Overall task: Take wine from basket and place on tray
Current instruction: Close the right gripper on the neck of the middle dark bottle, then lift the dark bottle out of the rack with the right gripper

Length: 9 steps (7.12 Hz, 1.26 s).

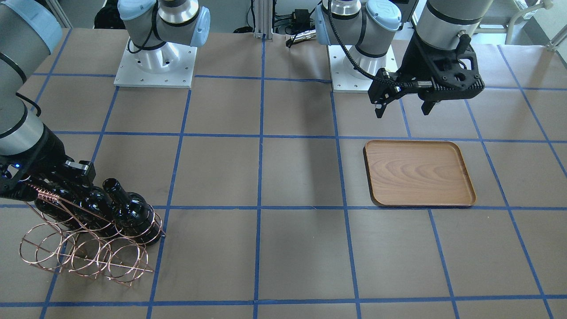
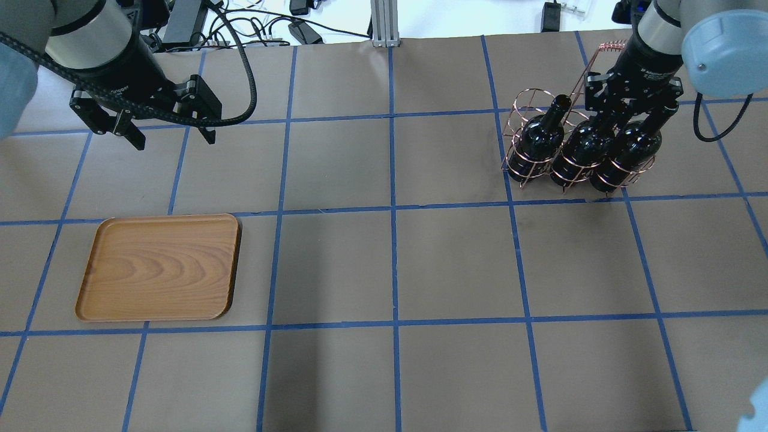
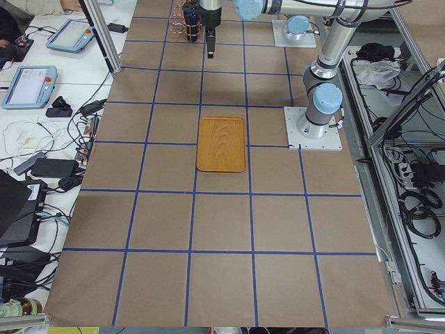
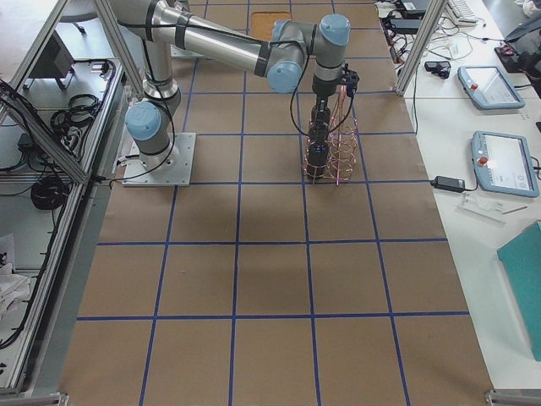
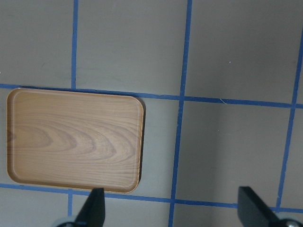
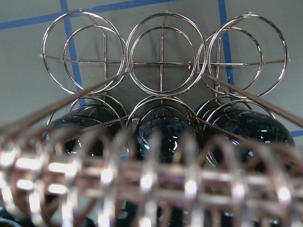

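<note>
Three glossy black wine bottles stand in one row of the copper wire basket (image 2: 528, 102): one with its neck free (image 2: 540, 141), a middle one (image 2: 577, 155) and an end one (image 2: 627, 155). My right gripper (image 2: 633, 117) is lowered onto the neck of the middle bottle, beside the coiled handle (image 2: 612, 45). Its fingers look spread on either side of the middle bottle's neck; contact is hidden. The right wrist view shows the bottle shoulders (image 6: 165, 132) behind the blurred handle. The wooden tray (image 2: 159, 267) lies bare. My left gripper (image 2: 173, 137) hovers open and empty beyond it.
The basket's other row of rings (image 1: 84, 254) holds nothing. Both arm bases (image 1: 155, 66) stand at the table's robot side. Cables and an aluminium post (image 2: 381, 24) sit past the far edge. Blue tape lines grid the brown tabletop.
</note>
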### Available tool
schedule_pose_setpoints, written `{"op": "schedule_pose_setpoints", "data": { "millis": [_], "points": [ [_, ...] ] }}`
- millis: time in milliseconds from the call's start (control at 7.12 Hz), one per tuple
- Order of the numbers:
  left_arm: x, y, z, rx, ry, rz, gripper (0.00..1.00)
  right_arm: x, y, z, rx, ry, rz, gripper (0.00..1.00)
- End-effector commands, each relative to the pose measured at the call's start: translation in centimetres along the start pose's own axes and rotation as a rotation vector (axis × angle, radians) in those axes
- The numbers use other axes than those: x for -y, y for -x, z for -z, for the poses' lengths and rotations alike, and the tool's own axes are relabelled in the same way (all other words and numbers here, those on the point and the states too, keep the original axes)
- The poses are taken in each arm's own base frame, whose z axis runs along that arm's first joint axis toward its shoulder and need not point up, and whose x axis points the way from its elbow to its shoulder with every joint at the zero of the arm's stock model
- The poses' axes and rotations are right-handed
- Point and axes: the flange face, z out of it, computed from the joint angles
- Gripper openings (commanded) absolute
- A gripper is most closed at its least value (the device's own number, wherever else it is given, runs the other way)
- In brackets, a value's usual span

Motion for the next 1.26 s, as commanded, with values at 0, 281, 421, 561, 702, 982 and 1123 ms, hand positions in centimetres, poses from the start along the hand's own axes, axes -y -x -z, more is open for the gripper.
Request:
{"op": "schedule_pose_setpoints", "data": {
  "millis": [0, 281, 421, 561, 702, 982, 1123],
  "points": [
    [0.0, 0.0, 0.0, 0.000, 0.000, 0.000, 1.00, 0.1, 0.0, -0.1, -0.002, -0.001, -0.001, 0.35],
    [0.0, 0.0, 0.0, 0.000, 0.000, -0.002, 1.00, 0.2, -0.1, 1.5, -0.029, -0.020, 0.011, 0.07],
    [0.0, 0.0, 0.0, 0.000, 0.000, -0.002, 1.00, -0.1, 1.2, 5.4, -0.034, -0.040, 0.033, 0.03],
    [0.0, 0.0, 0.0, 0.000, 0.000, -0.002, 1.00, -0.3, 1.9, 9.2, -0.031, -0.018, 0.040, 0.00],
    [0.0, 0.0, 0.0, 0.000, 0.000, -0.002, 1.00, -1.7, 2.7, 13.9, -0.018, -0.003, 0.054, 0.00],
    [0.0, 0.1, 0.1, 0.000, -0.004, 0.000, 1.00, -8.9, 4.1, 21.6, -0.019, -0.019, 0.046, 0.01],
    [0.0, 0.1, 0.2, 0.000, -0.007, 0.000, 1.00, -11.4, 7.0, 22.1, -0.020, 0.001, -0.034, 0.01]
  ]
}}
